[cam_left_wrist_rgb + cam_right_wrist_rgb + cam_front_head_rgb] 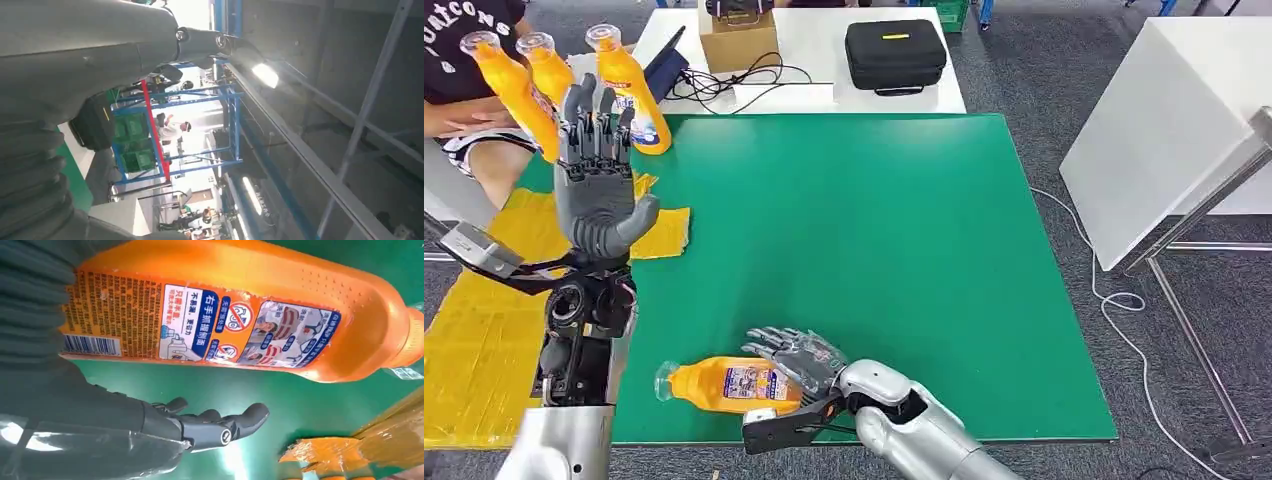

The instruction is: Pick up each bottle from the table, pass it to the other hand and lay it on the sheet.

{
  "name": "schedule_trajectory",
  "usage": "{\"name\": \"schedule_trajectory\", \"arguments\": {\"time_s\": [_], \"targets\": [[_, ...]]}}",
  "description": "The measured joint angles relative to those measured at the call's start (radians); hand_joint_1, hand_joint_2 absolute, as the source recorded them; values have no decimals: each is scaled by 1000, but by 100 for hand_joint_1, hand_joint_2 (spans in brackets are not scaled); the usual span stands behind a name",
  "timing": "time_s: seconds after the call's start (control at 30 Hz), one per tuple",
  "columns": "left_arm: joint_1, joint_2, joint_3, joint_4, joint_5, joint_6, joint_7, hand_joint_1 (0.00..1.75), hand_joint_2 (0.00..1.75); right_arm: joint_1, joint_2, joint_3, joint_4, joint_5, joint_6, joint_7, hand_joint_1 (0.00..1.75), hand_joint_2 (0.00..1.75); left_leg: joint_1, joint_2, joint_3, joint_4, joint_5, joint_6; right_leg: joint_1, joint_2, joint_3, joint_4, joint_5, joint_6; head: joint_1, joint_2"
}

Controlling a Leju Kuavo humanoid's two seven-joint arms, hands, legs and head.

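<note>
An orange bottle [724, 385] [250, 300] with a clear cap lies on its side on the green sheet [874, 250] near the front edge. My right hand [799, 358] [75, 390] lies over its base end, fingers stretched out beyond its far side, clear of it. In the right wrist view the fingers stretch out, apart from the bottle, with green showing between them. My left hand [599, 190] [30, 165] is raised upright at the left, fingers spread, holding nothing. Three more orange bottles [629, 85] stand at the back left corner behind it.
Yellow taped sheeting [474, 330] lies along the left side. A seated person [464, 60] is at the far left. Behind the green sheet a white table carries a cardboard box [739, 40], cables and a black case [894, 55]. Another white table [1164, 130] stands right.
</note>
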Motion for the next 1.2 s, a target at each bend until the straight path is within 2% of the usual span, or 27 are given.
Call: {"name": "schedule_trajectory", "arguments": {"time_s": [0.23,0.43,0.67,0.87,1.2], "targets": [[0,0,0,-1,0,-2,4,0,175,-17,13,6,37,11,-2,6,0,175,0,0,0,0,0,0,0,0,0,0,0,0,0,0],[0,0,0,-6,0,-2,13,0,175,-28,26,17,72,82,-54,75,0,175,0,0,0,0,0,0,0,0,0,0,0,0,0,0],[0,0,0,-10,0,-2,15,0,175,-40,32,26,92,99,-66,91,0,175,0,0,0,0,0,0,0,0,0,0,0,0,0,0],[1,0,0,-18,0,2,28,0,175,-41,41,30,114,222,-116,198,0,175,0,0,1,0,0,0,0,0,0,0,0,0,0,0],[1,-5,1,-32,2,3,37,0,175,-48,50,21,140,373,-125,283,0,175,0,0,2,0,0,0,0,0,2,0,0,0,0,0]]}}
